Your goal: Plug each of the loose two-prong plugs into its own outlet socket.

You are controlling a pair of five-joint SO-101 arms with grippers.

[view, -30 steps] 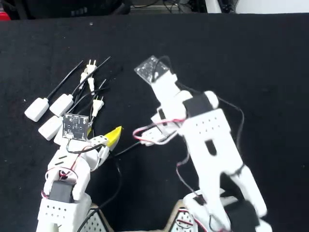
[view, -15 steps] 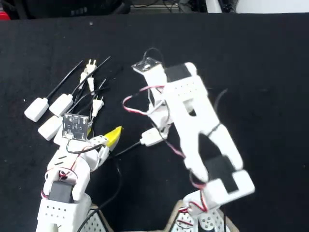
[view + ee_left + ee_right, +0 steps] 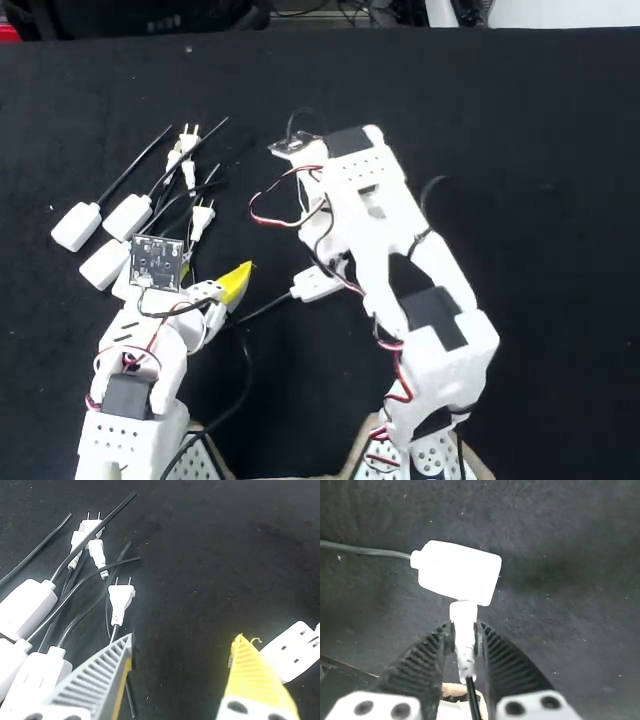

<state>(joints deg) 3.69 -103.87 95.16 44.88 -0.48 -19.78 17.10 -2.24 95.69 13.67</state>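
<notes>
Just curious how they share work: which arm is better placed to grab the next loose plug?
Left. The left gripper, open, hovers beside a loose plug; the right gripper is shut on another plug at a socket.

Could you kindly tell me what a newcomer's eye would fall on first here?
The right arm's jaws are shut on a white plug that meets a white socket mid-table. The left arm's open jaws, one yellow, hover beside loose plugs and sockets at the table's left.
</notes>
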